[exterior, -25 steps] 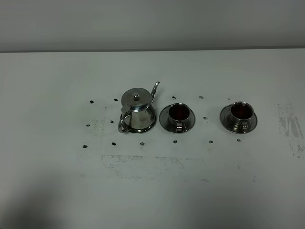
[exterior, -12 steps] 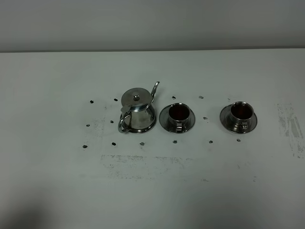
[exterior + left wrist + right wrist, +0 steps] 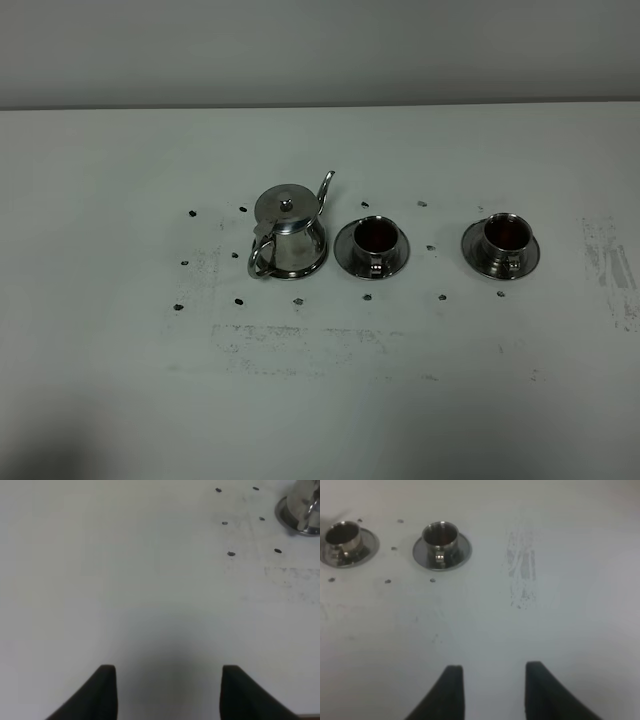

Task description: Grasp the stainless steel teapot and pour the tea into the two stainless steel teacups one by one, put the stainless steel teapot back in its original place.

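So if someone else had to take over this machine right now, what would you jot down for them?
Left gripper: jaws open, empty, above bare table, away from the teapot.
Right gripper: jaws open, empty, short of the cups.
Teapot stands upright at the left of the row, lid on, spout toward the near cup; far cup at the right. Each cup sits on its saucer.
Both cups look dark inside; whether that is tea I cannot tell.
Left: confirm the cups, otherwise grasp, pour, return.

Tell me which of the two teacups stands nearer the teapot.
The middle teacup, directly beside the teapot on the side its spout points toward. The other teacup stands farther right, beyond it.
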